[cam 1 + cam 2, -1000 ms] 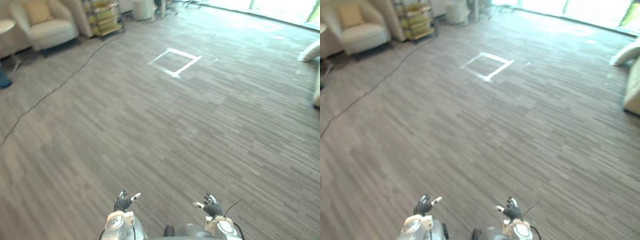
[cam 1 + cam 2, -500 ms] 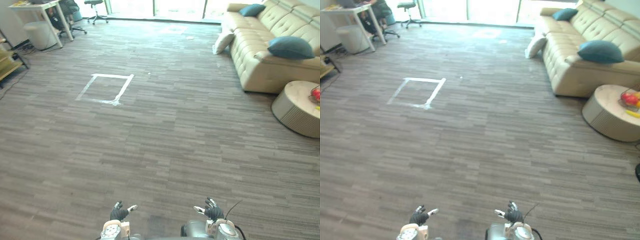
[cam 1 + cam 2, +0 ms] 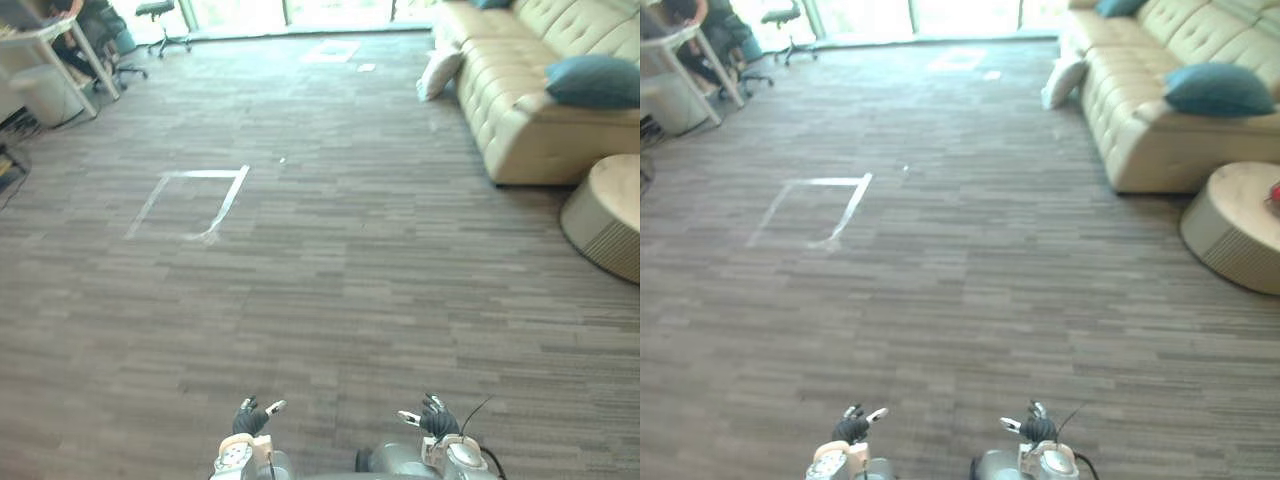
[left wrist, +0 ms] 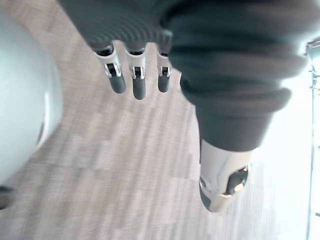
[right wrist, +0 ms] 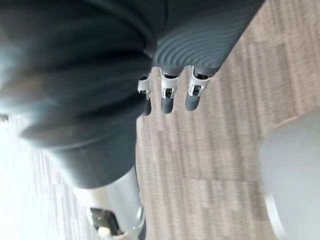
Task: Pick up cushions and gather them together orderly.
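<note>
Well apart from the left hand (image 3: 248, 417) and right hand (image 3: 432, 418), a teal fabric cushion (image 3: 598, 80) lies on a cream leather sofa (image 3: 520, 135), a white cushion (image 3: 438, 75) leaning against its front. Both hands hang empty, fingers relaxed.

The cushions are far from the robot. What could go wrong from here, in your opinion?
1. The round table stands near the front of the sofa. Walking toward the teal cushion on the sofa, the robot might bump the table.
2. The white cushion sits on the floor, leaning against the sofa's front. Bending that low could upset the robot's balance.
</note>
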Controlling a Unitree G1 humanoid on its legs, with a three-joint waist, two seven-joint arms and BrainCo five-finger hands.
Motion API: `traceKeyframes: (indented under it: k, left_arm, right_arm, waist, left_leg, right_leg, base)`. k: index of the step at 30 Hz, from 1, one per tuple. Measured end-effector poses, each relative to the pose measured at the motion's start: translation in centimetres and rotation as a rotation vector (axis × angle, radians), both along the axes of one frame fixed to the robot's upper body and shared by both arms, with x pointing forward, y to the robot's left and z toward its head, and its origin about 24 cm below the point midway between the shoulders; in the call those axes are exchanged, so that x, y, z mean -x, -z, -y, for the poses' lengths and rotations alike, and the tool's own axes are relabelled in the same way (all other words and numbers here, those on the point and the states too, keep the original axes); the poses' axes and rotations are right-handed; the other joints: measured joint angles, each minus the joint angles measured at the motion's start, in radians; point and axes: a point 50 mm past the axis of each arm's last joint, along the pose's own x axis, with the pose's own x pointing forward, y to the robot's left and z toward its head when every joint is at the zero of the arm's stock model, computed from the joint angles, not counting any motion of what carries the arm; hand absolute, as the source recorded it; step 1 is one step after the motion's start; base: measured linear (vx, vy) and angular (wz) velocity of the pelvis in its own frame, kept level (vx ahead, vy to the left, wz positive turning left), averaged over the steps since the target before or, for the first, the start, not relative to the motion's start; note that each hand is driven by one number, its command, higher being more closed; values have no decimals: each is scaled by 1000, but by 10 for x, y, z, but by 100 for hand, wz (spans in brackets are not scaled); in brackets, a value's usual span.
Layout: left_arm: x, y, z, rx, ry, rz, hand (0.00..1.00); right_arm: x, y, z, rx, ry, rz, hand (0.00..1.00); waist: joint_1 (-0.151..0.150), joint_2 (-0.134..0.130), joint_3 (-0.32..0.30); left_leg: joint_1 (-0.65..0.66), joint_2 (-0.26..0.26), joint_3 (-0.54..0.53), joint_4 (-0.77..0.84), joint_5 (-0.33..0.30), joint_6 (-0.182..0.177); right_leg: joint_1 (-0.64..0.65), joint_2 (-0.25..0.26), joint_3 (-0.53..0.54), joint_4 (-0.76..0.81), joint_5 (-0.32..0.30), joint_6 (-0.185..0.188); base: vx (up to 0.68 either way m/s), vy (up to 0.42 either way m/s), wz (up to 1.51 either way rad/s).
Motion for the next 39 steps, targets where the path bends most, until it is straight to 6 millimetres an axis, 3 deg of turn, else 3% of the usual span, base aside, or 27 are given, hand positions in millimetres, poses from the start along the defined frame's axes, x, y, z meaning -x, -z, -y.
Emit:
traceKeyframes:
  k: [2, 4, 5, 7, 8, 9, 10, 11, 12, 14, 17, 19, 20, 21, 22, 24, 25, 26, 28, 29, 31, 32, 34, 35, 37, 38, 39]
  left_arm:
    - [0, 0, -1, -20, 44, -2, 0]
    - [0, 0, 1, -27, 73, -4, 0]
    - [0, 0, -1, -40, 92, -9, 0]
    - [1, 0, -8, -67, 114, -20, 0]
    - [1, 0, -11, -74, 116, -24, 0]
    - [1, 0, -13, -79, 116, -27, 0]
    - [1, 1, -16, -86, 118, -38, 0]
    - [3, 3, -17, -92, 126, -59, 0]
    - [5, 4, -16, -91, 132, -70, 0]
    - [11, 8, -10, -78, 146, -101, 0]
    - [11, 9, -5, -67, 159, -110, 0]
    - [8, 9, 1, -55, 178, -110, 0]
    - [8, 9, 2, -59, 191, -109, 0]
    - [11, 11, 3, -59, 207, -122, 0]
    - [12, 11, 6, -52, 206, -124, 0]
    - [9, 11, 16, -18, 187, -111, 0]
    - [10, 12, 19, -3, 166, -112, 0]
    - [9, 11, 20, 15, 131, -101, 0]
    - [6, 9, 20, 25, 104, -81, 0]
    - [3, 7, 17, 24, 90, -61, 0]
    - [1, 5, 11, 9, 86, -46, 0]
    - [-3, 2, 9, -1, 86, -24, 0]
    - [-6, 0, 7, -14, 96, -10, 0]
    - [-5, 0, 6, -29, 110, -9, 0]
    - [-3, 1, 8, -34, 132, -20, 0]
    - [-4, 1, 8, -41, 148, -19, 0]
    - [-4, 1, 6, -52, 160, -20, 0]
  right_arm:
    - [3, 1, 0, 1, 4, -12, 0]
    - [5, 2, 1, 10, 8, -19, 0]
    - [11, 5, -1, 6, 12, -44, 0]
    - [13, 7, -10, -16, 14, -50, 0]
    - [20, 9, -12, -23, 22, -67, 0]
    - [20, 9, -12, -24, 25, -68, 0]
    - [20, 9, -12, -25, 27, -68, 0]
    - [20, 9, -9, -17, 19, -66, 0]
    - [19, 8, -8, -16, 17, -59, 0]
    - [13, 3, -1, 2, 8, -22, 0]
    - [2, -2, 2, 4, 11, 28, 0]
    - [-3, -5, 5, 5, 29, 53, 0]
    - [-6, -5, 3, 2, 25, 58, 0]
    - [-6, -5, 3, -1, 31, 58, 0]
    - [-8, -6, 4, 1, 29, 61, 0]
    - [-15, -9, 6, 10, 24, 81, 0]
    - [-17, -10, 8, 14, 24, 85, 0]
    - [-16, -10, 11, 22, 27, 80, 0]
    - [-14, -9, 14, 31, 18, 57, 0]
    - [-12, -8, 12, 27, 13, 50, 0]
    - [-12, -6, 3, 4, 11, 45, 0]
    - [-10, -4, -1, -4, 5, 29, 0]
    - [-11, -3, -2, -5, -6, 16, 0]
    - [-10, -3, -3, -2, -17, 14, 0]
    - [-8, -2, -2, 5, -30, 7, 0]
    - [-5, -1, -2, 8, -32, -4, 0]
    - [-2, 1, -4, 3, -34, -15, 0]
  waist:
    - [2, 3, -1]
    - [12, 17, -13]
    - [26, 6, -30]
    - [27, -45, -63]
    - [29, -71, -66]
    - [28, -81, -59]
    - [27, -95, -46]
    - [19, -87, -32]
    - [13, -79, -27]
    - [-4, -51, -26]
    - [-17, -43, -17]
    - [-28, -34, -10]
    - [-39, -44, -13]
    - [-53, -49, -10]
    - [-54, -45, -11]
    - [-49, -5, -1]
    - [-47, 17, -9]
    - [-55, 40, 1]
    - [-45, 54, 13]
    - [-34, 55, 23]
    - [-17, 32, 25]
    - [-2, 23, 24]
    - [3, 23, 25]
    - [4, 24, 24]
    - [8, 53, 8]
    - [18, 56, 6]
    - [27, 37, -5]
  left_leg:
    - [-39, -81, -37, -496, 75, -18]
    - [-100, -84, -94, -585, 177, -34]
    - [-95, -98, -105, -554, 271, -1]
    - [-87, -145, -81, -553, 235, 65]
    - [-53, -170, -57, -539, 206, 96]
    - [-20, -186, -51, -541, 183, 102]
    - [58, -207, -42, -548, 139, 116]
    - [150, -218, -41, -554, 91, 123]
    - [195, -218, -43, -562, 73, 125]
    - [351, -205, -47, -649, 26, 130]
    - [478, -173, -56, -724, -21, 122]
    - [521, -143, -72, -733, -59, 103]
    - [545, -144, -88, -757, -75, 108]
    - [590, -153, -125, -777, -87, 120]
    - [602, -142, -137, -763, -85, 119]
    - [596, -104, -156, -641, -55, 75]
    - [547, -82, -171, -498, -26, 27]
    - [449, -51, -217, -237, 78, -78]
    - [305, -3, -229, 107, 155, -141]
    - [237, 34, -181, 251, 126, -117]
    - [152, 43, -81, 258, 48, -48]
    - [82, 35, -9, 152, -4, -24]
    - [11, 0, 24, -90, -21, -9]
    - [-9, -44, 9, -372, 28, -13]
    - [-81, -47, -48, -592, 118, -50]
    - [-104, -45, -69, -558, 188, -30]
    - [-88, -78, -76, -545, 274, 24]
  right_leg:
    - [88, -27, 45, -84, -22, 35]
    - [138, -24, 77, -129, -46, 61]
    - [158, -45, 95, -122, -56, 74]
    - [95, -97, 98, 8, -56, 75]
    - [31, -117, 114, 193, -50, 98]
    - [-7, -128, 116, 313, -29, 144]
    - [-91, -139, 136, 573, 71, 246]
    - [-170, -145, 132, 809, 138, 290]
    - [-198, -148, 113, 875, 129, 271]
    - [-330, -165, -8, 966, 51, 171]
    - [-495, -156, -148, 753, -20, 143]
    - [-550, -128, -191, 456, 37, 145]
    - [-548, -122, -193, 208, 123, 170]
    - [-559, -126, -167, 180, 238, 162]
    - [-563, -112, -146, 217, 262, 124]
    - [-563, -95, -145, 351, 158, 67]
    - [-545, -89, -158, 387, 100, 50]
    - [-480, -74, -178, 384, 48, 40]
    - [-364, -34, -173, 329, 8, 22]
    - [-249, -9, -162, 262, -5, 12]
    - [-108, -4, -126, 153, -9, 10]
    - [-31, -11, -97, 71, -3, 18]
    - [48, -25, -75, -10, 2, 29]
    - [96, -40, -58, -67, -2, 43]
    - [150, -22, -30, -138, -15, 71]
    - [175, -22, -21, -153, -31, 88]
    - [203, -49, -16, -144, -38, 99]
  base:
    - [580, 172, -59]
    - [696, 310, -66]
    - [721, 333, -71]
    - [719, 289, -35]
    - [680, 268, -11]
    - [642, 253, -9]
    - [711, 252, -8]
    - [586, 202, -8]
    - [542, 157, -5]
    - [437, 92, -10]
    - [562, -21, 8]
    - [627, -154, 33]
    - [667, -207, 57]
    - [834, -252, 56]
    - [713, -234, 37]
    - [679, -253, 2]
    - [677, -272, 4]
    - [688, -270, 8]
    - [677, -194, -13]
    - [654, -126, -42]
    - [654, -99, -60]
    - [544, -81, -64]
    - [538, 21, -60]
    - [675, 97, -57]
    - [568, 181, -51]
    - [615, 276, -51]
    - [525, 236, -28]
